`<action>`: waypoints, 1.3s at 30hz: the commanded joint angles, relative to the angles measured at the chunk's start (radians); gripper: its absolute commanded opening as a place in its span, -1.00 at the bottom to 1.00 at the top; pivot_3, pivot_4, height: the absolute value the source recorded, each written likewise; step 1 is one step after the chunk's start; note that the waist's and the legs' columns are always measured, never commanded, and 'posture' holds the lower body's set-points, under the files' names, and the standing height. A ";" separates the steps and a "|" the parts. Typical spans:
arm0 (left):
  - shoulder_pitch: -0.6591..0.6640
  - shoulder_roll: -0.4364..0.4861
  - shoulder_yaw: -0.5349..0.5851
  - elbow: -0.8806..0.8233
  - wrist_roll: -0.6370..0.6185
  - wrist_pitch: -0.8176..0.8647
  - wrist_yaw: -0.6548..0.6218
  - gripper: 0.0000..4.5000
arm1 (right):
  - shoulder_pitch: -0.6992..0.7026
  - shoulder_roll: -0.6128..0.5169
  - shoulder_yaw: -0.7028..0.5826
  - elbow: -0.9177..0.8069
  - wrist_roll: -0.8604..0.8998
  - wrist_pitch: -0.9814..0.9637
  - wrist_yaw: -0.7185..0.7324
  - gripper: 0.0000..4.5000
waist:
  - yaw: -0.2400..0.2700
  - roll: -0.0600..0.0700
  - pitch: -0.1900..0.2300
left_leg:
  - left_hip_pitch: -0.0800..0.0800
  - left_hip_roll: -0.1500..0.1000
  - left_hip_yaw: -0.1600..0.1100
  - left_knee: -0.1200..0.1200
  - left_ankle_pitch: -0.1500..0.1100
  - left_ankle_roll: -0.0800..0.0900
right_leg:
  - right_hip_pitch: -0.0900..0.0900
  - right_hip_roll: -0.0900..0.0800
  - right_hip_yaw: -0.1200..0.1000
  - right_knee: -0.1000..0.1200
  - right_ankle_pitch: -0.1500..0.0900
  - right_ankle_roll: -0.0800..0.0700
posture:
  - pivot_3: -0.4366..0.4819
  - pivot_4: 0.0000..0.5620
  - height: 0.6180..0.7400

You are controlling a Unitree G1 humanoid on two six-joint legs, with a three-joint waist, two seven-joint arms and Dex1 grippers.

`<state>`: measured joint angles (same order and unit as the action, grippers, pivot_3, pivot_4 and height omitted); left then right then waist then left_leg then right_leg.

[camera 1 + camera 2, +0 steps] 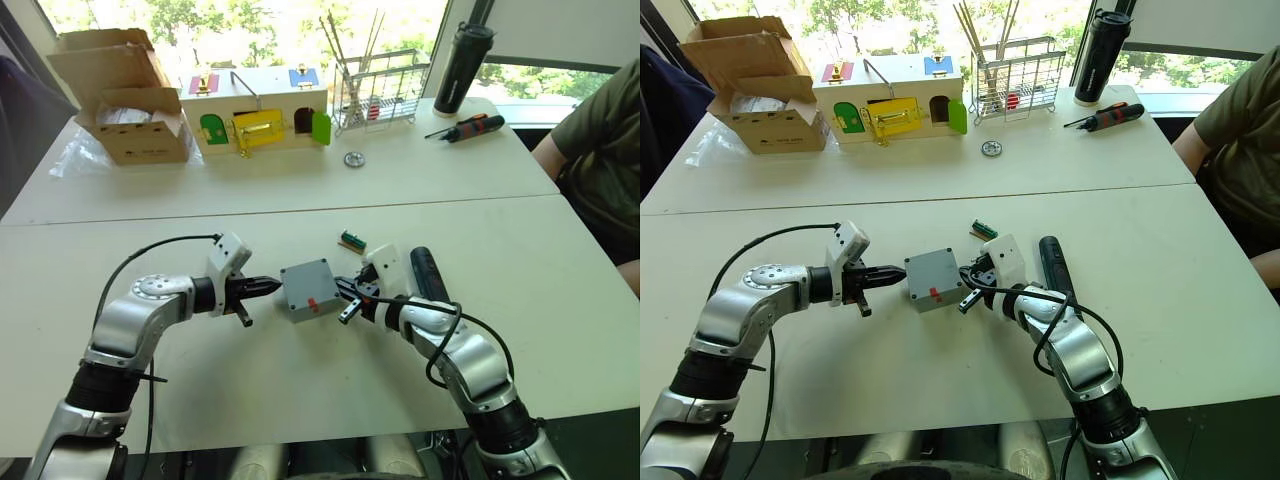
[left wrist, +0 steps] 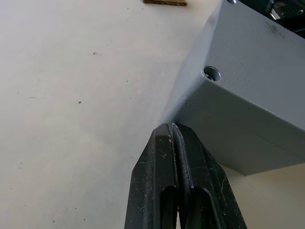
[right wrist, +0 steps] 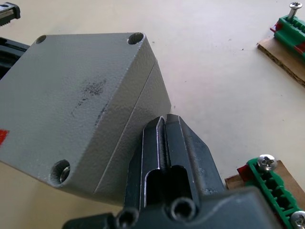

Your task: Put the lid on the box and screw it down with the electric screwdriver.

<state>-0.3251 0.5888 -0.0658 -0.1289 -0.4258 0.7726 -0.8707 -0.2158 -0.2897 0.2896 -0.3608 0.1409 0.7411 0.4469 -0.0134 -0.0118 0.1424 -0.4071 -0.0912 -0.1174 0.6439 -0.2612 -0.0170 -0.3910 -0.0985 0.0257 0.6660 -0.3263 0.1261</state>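
Note:
The grey box [image 1: 308, 289] sits mid-table with the lid [image 3: 81, 95] lying on top of it; a seam between the two runs along the side. The lid's corner holes hold no screws. My left gripper [image 1: 272, 287] is shut, its tip against the box's left side [image 2: 224, 119]. On the opposite side my right gripper [image 1: 343, 288] is shut too, its tip [image 3: 164, 119] pressed to the box wall. The black electric screwdriver [image 1: 428, 275] lies flat on the table just beyond my right forearm, held by nothing.
A green terminal block [image 1: 351, 240] on cardboard lies just behind the box. Farther back stand a cardboard box [image 1: 125, 100], a wooden box with coloured doors [image 1: 258, 110], a wire rack [image 1: 380, 90], a black bottle [image 1: 462, 68] and a hand screwdriver [image 1: 468, 127]. A person [image 1: 600, 150] sits at the right.

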 commanded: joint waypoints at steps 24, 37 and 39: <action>-0.042 0.120 0.205 -0.139 -0.105 -0.030 -0.015 -0.98 | 0.019 -0.032 -0.145 -0.455 0.196 0.309 0.027 -0.99 | 0.000 0.000 0.000 | -0.002 0.000 0.000 0.000 0.000 0.000 | 0.000 0.000 0.000 0.000 0.000 0.000 | -0.05 -0.47 1.00; -0.045 0.122 -0.003 -0.415 -0.250 0.071 -0.058 -0.98 | 0.209 -0.216 -0.274 -0.432 0.229 0.227 0.046 0.29 | -0.002 0.001 0.000 | -0.001 0.000 0.001 0.000 -0.001 0.001 | 0.002 -0.001 0.001 0.000 0.000 0.000 | -0.05 -0.47 1.00; -0.025 0.109 -0.037 -0.425 -0.230 0.050 -0.050 -0.98 | 0.217 -0.212 -0.285 -0.422 0.231 0.216 0.031 0.69 | -0.001 0.001 0.001 | -0.001 0.001 0.001 0.000 -0.001 0.001 | 0.002 -0.001 0.001 0.000 0.000 0.000 | -0.05 -0.47 1.00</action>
<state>-0.3524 0.6982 -0.0898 -0.5203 -0.6716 0.8535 -0.9268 0.0057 -0.5005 0.0249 -0.7671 0.3664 0.9860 0.4811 -0.0142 -0.0109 0.1429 -0.4084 -0.0902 -0.1165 0.6438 -0.2617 -0.0159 -0.3894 -0.0990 0.0275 0.6655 -0.3263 0.1261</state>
